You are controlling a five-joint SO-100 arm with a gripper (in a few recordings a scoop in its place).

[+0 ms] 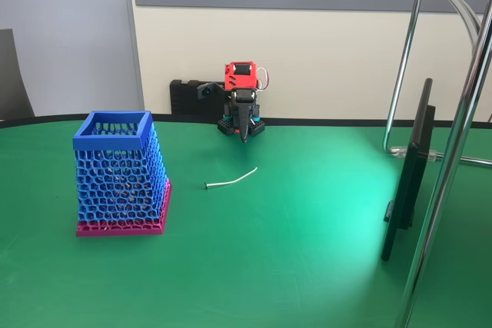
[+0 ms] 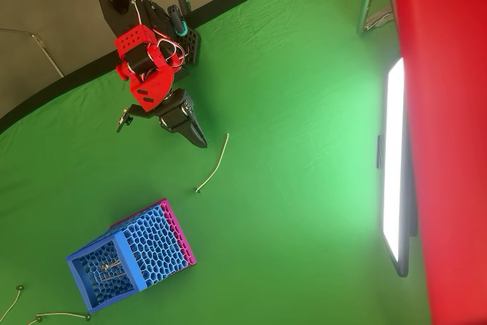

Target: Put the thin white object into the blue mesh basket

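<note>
With the gripper (image 2: 199, 141) narrowed to a point, holding nothing, near the wire (image 1: 231, 180) lying flat beside the basket (image 1: 113, 140), pinching something so thin could easily slip.

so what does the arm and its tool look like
The arm is small, built of bright red plastic brackets and black motor blocks, with thin red and white wires looping near the top. Its base has teal accents. The tool is black and tapers to a slim pointed tip.
</note>
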